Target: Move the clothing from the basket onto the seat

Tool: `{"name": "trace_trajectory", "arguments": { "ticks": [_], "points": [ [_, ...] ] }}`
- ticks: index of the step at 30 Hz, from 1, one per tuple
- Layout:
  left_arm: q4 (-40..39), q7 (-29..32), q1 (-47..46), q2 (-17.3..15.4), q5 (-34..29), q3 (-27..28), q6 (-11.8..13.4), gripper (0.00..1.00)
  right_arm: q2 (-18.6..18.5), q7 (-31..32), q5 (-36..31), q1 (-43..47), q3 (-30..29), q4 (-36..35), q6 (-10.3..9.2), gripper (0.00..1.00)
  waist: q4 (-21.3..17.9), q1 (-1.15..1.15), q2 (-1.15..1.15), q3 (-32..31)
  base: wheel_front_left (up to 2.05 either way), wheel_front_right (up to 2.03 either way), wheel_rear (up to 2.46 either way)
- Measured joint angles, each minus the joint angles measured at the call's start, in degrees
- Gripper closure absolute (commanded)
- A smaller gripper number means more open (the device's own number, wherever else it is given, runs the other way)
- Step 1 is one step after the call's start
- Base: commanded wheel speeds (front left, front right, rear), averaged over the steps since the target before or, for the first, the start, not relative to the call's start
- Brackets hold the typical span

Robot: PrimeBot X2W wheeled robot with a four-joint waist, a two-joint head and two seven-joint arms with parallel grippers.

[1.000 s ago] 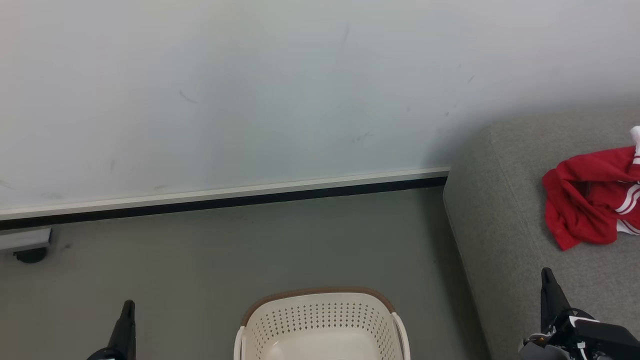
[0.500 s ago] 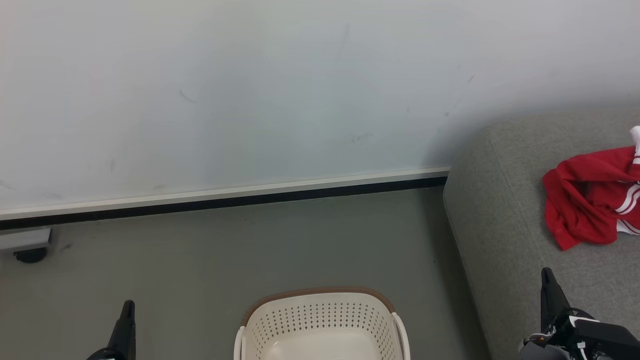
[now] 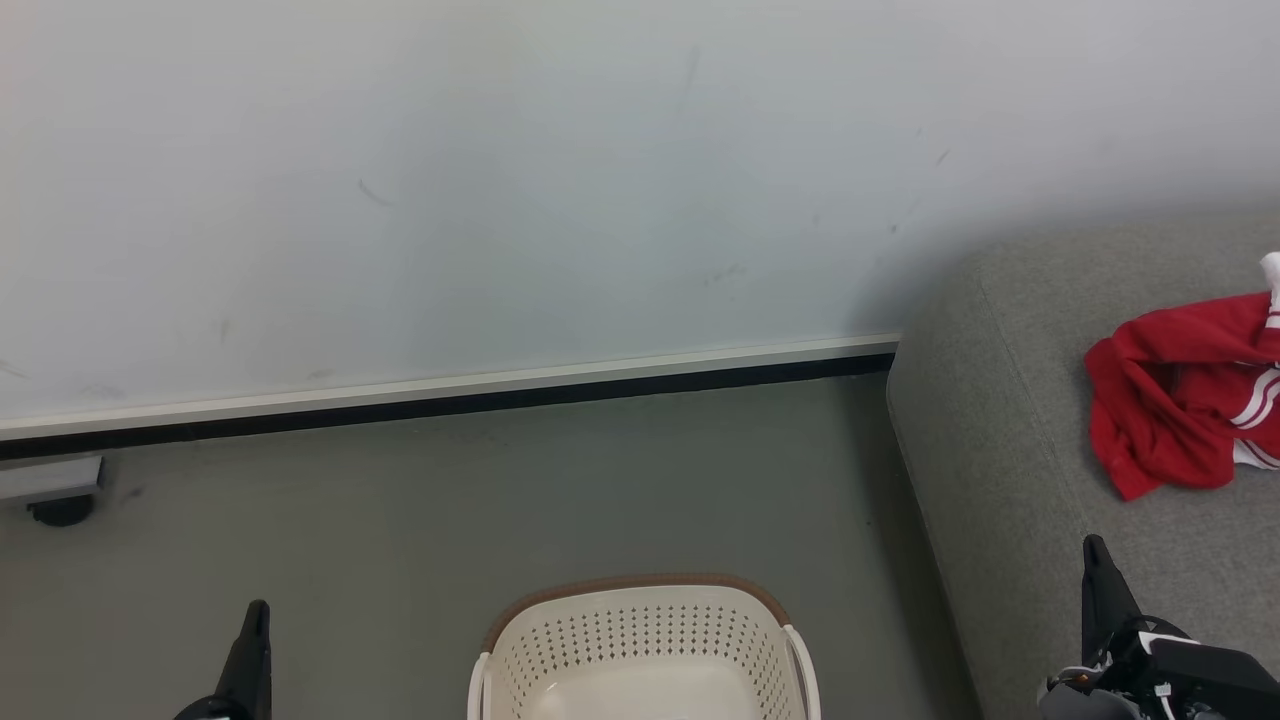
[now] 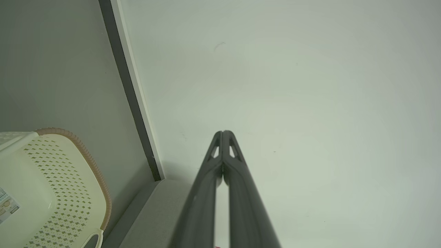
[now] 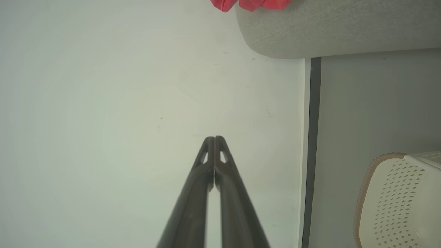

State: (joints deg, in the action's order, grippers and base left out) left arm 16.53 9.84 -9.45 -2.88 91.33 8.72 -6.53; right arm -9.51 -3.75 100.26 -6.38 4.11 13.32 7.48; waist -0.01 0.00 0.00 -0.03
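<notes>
The red clothing (image 3: 1185, 395) with white stripes lies crumpled on the grey seat (image 3: 1000, 420) at the right; its red edge (image 5: 249, 4) also peeks over the cushion (image 5: 337, 27) in the right wrist view. The cream basket (image 3: 645, 650) with its brown rim stands on the floor at the bottom centre, and the part of its inside that shows holds nothing. It also shows as the basket (image 4: 51, 186) and the basket (image 5: 399, 199) in the wrist views. My left gripper (image 3: 256, 612) sits left of the basket, shut (image 4: 223, 132). My right gripper (image 3: 1092, 545) rests over the seat's front, shut (image 5: 214, 138).
A pale wall (image 3: 500, 180) with a white-and-black skirting (image 3: 450, 395) runs behind the grey floor (image 3: 450, 520). A small grey fixture with a dark wheel (image 3: 55, 495) sits at the far left by the wall.
</notes>
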Motion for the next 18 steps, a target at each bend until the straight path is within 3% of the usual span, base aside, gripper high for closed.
{"name": "trace_trajectory", "arguments": {
  "ticks": [18],
  "points": [
    [0.00,0.00,0.00,0.00,0.00,0.00,0.00,1.00,-0.08,-0.14,0.05,0.00,0.12,-0.03,0.00,1.00,0.00,0.00,0.00,0.00,0.00,0.00,0.00]
  ]
}}
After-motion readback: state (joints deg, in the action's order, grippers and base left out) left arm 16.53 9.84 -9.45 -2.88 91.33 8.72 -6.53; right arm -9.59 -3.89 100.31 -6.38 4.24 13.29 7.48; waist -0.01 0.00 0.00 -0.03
